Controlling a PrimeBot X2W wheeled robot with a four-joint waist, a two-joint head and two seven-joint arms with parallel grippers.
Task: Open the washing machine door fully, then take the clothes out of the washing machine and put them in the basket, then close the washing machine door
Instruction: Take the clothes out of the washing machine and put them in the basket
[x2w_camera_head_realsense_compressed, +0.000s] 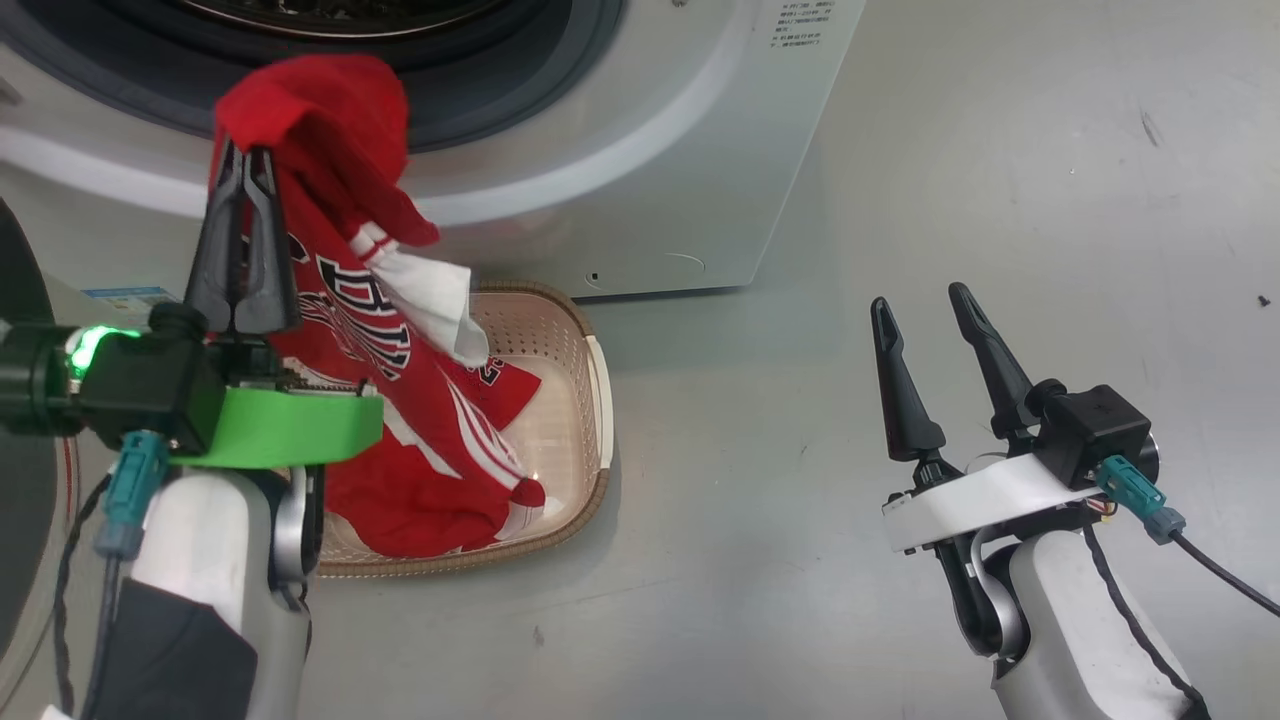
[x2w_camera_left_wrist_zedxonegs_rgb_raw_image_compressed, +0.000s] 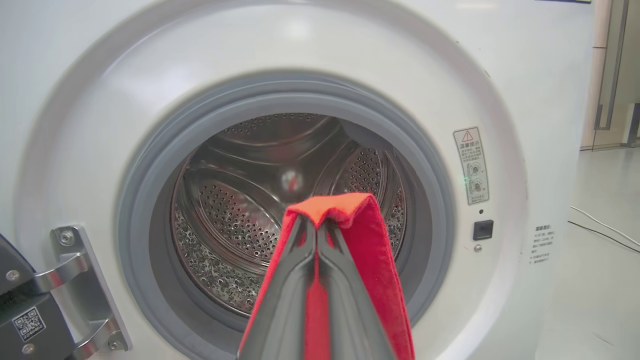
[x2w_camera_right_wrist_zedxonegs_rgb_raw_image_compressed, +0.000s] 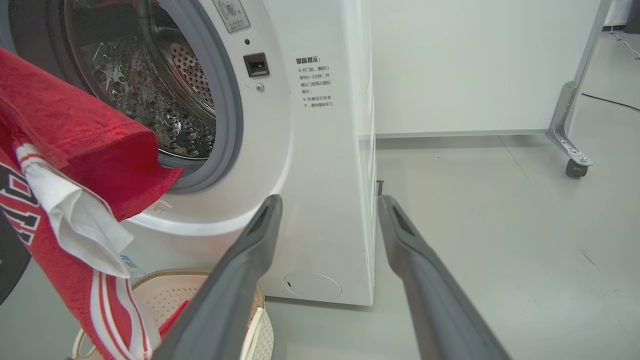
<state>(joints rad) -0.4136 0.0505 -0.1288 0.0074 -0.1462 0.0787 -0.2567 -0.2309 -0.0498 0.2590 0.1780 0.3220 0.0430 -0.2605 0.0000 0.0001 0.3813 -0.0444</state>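
Pinching a fold of the clothes (x2w_camera_head_realsense_compressed: 340, 130) between its two dark fingers, the left gripper (x2w_camera_head_realsense_compressed: 248, 158) has its jaws pressed together on the red cloth, which drapes over the fingertips like a hood. In the left wrist view the same fold caps the closed fingers and falls down their right side, in front of the mouth of the washing machine (x2w_camera_head_realsense_compressed: 650, 150). From the grip the red jersey hangs downward, showing black-and-white lettering, white stripes and a turned-out white patch (x2w_camera_head_realsense_compressed: 435, 295). Its lower end lies inside the basket (x2w_camera_head_realsense_compressed: 598, 420), piled toward the near left part of it. The basket stands on the grey floor (x2w_camera_head_realsense_compressed: 900, 180) just in front of the machine's front panel. Behind the held cloth the perforated steel drum (x2w_camera_left_wrist_zedxonegs_rgb_raw_image_compressed: 235, 215) lies exposed within the grey gasket (x2w_camera_left_wrist_zedxonegs_rgb_raw_image_compressed: 145, 200). The washing machine door (x2w_camera_head_realsense_compressed: 15, 260) shows as a dark curved edge at the far left of the head view, swung away from the opening, and its metal hinge (x2w_camera_left_wrist_zedxonegs_rgb_raw_image_compressed: 75, 265) sits at the lower left of the left wrist view. The right gripper (x2w_camera_head_realsense_compressed: 920, 300) is well apart to the right, over bare floor, its jaws spread, fingers pointing toward the machine's right front corner.
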